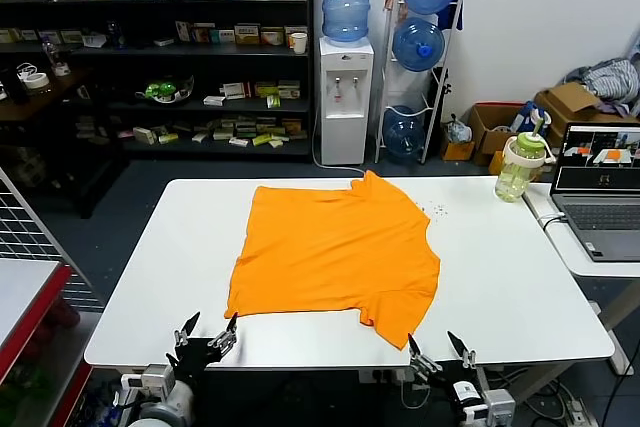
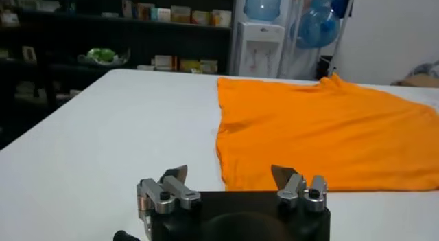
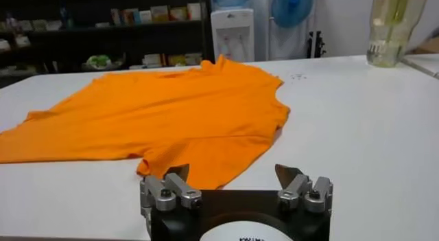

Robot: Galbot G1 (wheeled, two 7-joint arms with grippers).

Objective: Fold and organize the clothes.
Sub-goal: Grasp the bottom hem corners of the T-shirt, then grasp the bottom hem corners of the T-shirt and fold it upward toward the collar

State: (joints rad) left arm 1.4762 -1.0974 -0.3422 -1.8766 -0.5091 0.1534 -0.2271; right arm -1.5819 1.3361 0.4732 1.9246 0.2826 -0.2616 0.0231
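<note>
On the white table (image 1: 520, 277) I saw the orange T-shirt (image 1: 335, 252) spread flat across the middle, while my left gripper (image 1: 207, 332) and right gripper (image 1: 441, 349) both hung with fingers apart at the near edge, touching nothing.

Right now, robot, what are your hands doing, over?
Left gripper and right gripper open, empty, at near table edge. Bright orange short-sleeved T-shirt lies flat on white table, unfolded. Green water bottle far right, clear of shirt.
</note>
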